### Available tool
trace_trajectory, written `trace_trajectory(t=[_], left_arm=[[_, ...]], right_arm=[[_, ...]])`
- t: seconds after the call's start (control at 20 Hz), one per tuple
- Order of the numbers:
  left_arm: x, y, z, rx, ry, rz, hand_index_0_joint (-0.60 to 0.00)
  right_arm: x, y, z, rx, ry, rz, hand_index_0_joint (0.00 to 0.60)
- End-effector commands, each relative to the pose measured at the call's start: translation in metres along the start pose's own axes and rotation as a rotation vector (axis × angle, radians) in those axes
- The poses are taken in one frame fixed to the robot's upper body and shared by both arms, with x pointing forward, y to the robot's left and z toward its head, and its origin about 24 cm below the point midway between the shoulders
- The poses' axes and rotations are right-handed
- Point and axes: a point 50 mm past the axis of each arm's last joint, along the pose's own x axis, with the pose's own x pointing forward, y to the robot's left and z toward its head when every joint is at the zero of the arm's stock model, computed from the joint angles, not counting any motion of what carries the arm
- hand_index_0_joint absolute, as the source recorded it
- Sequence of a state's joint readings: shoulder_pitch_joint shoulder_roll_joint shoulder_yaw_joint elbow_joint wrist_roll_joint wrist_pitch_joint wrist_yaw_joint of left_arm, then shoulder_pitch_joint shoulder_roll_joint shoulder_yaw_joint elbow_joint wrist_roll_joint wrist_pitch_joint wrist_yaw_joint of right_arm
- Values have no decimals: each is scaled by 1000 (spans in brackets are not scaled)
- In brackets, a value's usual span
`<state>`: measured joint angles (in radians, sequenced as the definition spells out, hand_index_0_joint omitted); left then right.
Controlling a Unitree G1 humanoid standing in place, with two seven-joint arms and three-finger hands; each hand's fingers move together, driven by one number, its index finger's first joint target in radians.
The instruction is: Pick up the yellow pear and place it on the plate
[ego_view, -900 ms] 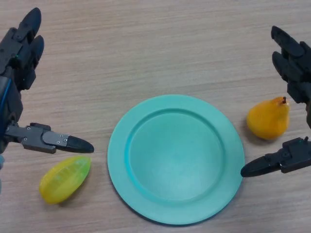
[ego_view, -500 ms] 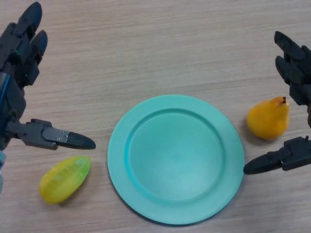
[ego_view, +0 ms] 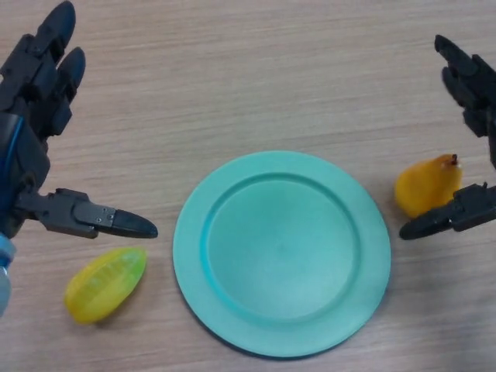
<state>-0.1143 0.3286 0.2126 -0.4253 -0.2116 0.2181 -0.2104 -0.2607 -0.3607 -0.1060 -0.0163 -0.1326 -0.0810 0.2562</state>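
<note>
The yellow-orange pear (ego_view: 425, 188) lies on the wooden table just right of the teal plate (ego_view: 194, 256), its stem pointing up and right. My right hand (ego_view: 474, 85) is open at the right edge, fingers stretched above the pear and its thumb (ego_view: 446, 218) lying across the pear's lower right side. The plate's dish holds nothing. My left hand (ego_view: 31, 116) is open at the left edge, thumb pointing toward the plate.
A yellow-green oval fruit (ego_view: 105, 284) lies at the lower left, below my left thumb and about a thumb's width from the plate's rim.
My right hand has moved down and toward the pear, so its thumb now overlaps the pear's lower edge. My left hand has drifted slightly right. The pear, plate and oval fruit have not moved.
</note>
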Motion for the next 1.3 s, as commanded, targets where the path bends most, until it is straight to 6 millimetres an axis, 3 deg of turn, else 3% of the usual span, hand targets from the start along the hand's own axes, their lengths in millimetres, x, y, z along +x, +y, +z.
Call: trace_trajectory(t=[0.05, 0.3, 0.55, 0.75, 1.25, 1.3], left_arm=[[0, 14, 34, 125, -205, 46, 0], [-1, 21, 33, 158, -217, 70, 0], [-3, 22, 32, 157, -211, 83, 0], [-6, 26, 35, 64, -180, 79, 0], [-12, 33, 41, 47, -155, 80, 0], [-12, 33, 41, 58, -156, 82, 0]], right_arm=[[6, -50, 19, -182, -189, -190, 0], [20, -58, -20, -218, -102, -232, 0], [27, -48, -46, -104, -15, -216, 0], [28, -41, -55, 96, 38, -189, 0], [34, -23, -76, 87, 127, -129, 0], [35, -23, -76, 101, 130, -132, 49]])
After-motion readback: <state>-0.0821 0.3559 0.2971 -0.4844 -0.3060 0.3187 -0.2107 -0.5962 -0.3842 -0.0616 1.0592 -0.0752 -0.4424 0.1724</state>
